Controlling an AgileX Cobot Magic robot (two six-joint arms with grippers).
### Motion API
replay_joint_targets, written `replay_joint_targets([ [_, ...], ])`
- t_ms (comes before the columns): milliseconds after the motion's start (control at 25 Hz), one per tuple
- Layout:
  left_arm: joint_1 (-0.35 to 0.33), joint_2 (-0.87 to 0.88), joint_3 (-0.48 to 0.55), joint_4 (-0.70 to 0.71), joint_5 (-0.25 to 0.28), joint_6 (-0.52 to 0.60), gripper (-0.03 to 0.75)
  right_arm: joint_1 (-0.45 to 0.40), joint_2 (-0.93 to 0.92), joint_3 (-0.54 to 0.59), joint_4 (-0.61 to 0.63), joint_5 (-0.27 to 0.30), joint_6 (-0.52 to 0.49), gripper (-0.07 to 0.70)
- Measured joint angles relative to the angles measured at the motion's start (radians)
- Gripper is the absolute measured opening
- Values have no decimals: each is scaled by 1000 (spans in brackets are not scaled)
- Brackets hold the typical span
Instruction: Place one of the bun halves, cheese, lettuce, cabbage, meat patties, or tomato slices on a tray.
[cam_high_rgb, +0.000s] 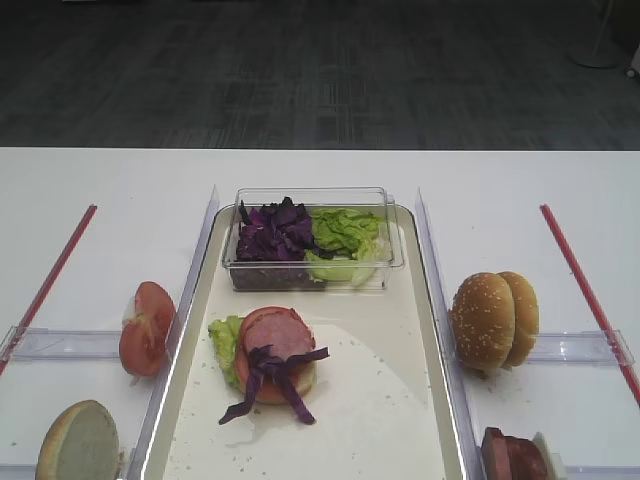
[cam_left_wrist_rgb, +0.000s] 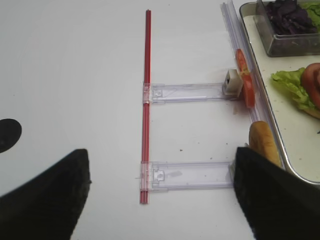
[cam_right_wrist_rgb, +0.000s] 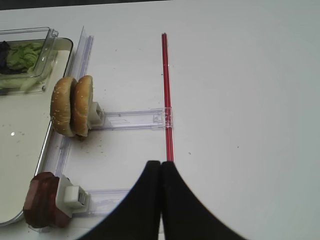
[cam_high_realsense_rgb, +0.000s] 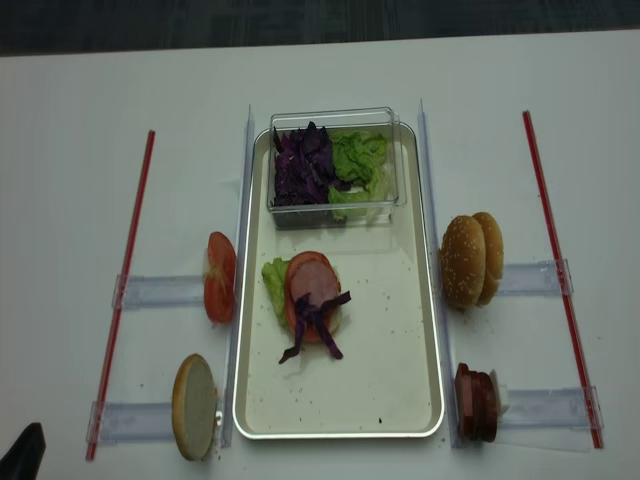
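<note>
A broad white surface (cam_high_rgb: 100, 190) fills the near part of the room, evenly lit. Beyond its far edge lies a dark grey carpeted floor (cam_high_rgb: 300, 80) with a faint woven pattern. At far right stands a pale stand base (cam_high_rgb: 597, 50).

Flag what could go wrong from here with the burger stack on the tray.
1. The cabbage strips hang loose over the meat patty and off its edge, so another layer set on top could push them onto the tray.
2. The stack looks offset, with lettuce sticking out to one side, so a top bun may sit tilted.
3. The bun halves stand on edge just outside the tray rim, and a grasp on one might topple the other.
</note>
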Motion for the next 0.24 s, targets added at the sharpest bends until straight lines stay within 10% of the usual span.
replay_joint_targets([
  [240,0,0,0,0,0,0,545,0,0,0,0,0,0,36],
])
